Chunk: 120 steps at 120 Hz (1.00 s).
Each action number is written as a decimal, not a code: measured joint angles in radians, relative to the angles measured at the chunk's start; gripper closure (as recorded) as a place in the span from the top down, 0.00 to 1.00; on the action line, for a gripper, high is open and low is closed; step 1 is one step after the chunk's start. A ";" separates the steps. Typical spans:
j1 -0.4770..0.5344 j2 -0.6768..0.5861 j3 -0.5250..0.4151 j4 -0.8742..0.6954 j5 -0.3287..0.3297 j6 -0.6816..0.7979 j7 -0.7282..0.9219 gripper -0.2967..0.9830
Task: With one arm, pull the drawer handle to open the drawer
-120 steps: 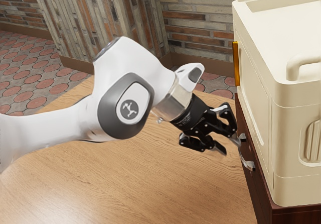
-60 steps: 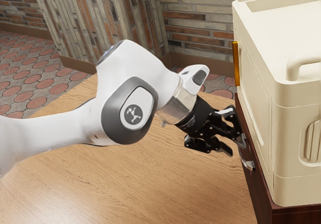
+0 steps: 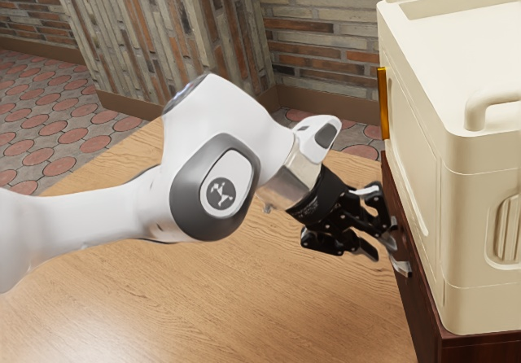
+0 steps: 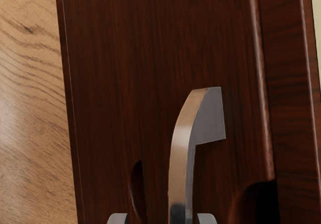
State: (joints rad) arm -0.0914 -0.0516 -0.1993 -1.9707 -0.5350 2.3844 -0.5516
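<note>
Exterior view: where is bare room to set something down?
Bare tabletop lies below the arm in that view, up to the dark cabinet; the cream box's lid is bare between its raised handles. Crowded: the drawer handle, with the claw open around it.

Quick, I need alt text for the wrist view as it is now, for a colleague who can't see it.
A curved metal handle stands out from a dark reddish-brown drawer front, with the open gripper's pale fingertips showing one to each side of it. A light wood table lies past one edge.
</note>
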 joint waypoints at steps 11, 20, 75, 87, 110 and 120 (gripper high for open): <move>0.000 0.000 0.000 -0.002 0.000 0.000 -0.003 0.28; 0.000 0.000 -0.001 -0.006 0.000 -0.001 -0.006 0.27; 0.012 -0.037 0.003 -0.038 0.009 -0.029 -0.029 0.23; 0.012 -0.049 0.004 -0.051 0.009 -0.038 -0.031 0.23; 0.010 -0.077 0.013 -0.071 0.010 -0.046 -0.031 0.23; 0.007 -0.081 0.021 -0.073 0.017 -0.048 -0.030 0.23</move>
State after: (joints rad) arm -0.0847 -0.1327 -0.1786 -2.0434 -0.5180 2.3364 -0.5820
